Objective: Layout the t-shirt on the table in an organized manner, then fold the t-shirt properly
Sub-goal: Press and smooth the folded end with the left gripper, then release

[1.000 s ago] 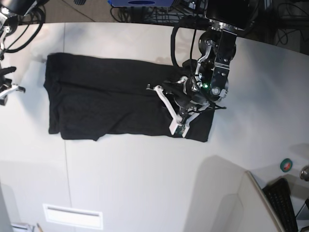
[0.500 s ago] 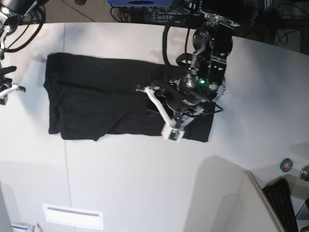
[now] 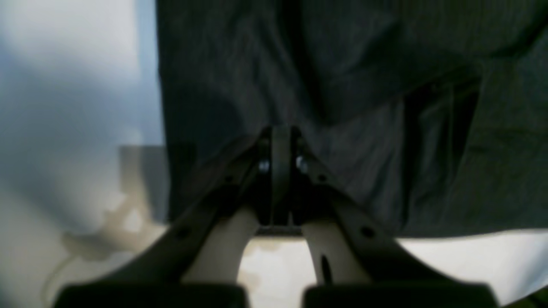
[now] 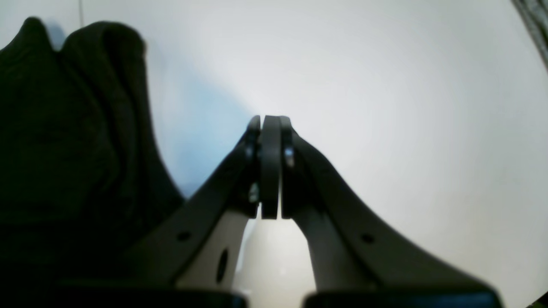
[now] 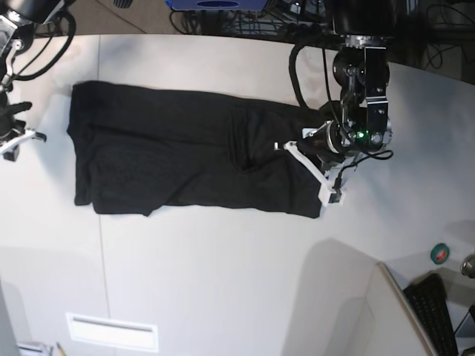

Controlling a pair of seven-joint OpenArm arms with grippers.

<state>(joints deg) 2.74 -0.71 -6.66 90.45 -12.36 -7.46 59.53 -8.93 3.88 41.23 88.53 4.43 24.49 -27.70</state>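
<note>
Black t-shirt [image 5: 185,159] spread in a long, folded band across the pale worktop [image 5: 223,259], wrinkled, no print showing.

Left claw [image 5: 315,170] closed, poised at the short end of the t-shirt, fingers pressed flat together with no gap. From the left wrist view, left claw [image 3: 276,145] tips over dark cloth [image 3: 342,107]; whether any fabric is pinched between the tips cannot be told, the picture being blurred there. Ahead of and to the right of this claw, cloth with soft creases; to its left and just behind it, bare worktop [image 3: 64,107]. Fabric edge crossing just behind the fingertips.

Right claw [image 5: 18,137] closed too, holding nothing, off the far short end of the t-shirt, near its edge but apart from it. From the right wrist view, right claw [image 4: 269,128] with fingers shut tight over plain worktop [image 4: 385,107]; t-shirt [image 4: 64,149] bunched in rounded folds to the left of this claw, not touching it.

Well past the left claw, toward the worktop's corner, a small round green and red item [image 5: 440,254] and a black keyboard [image 5: 434,311]
</note>
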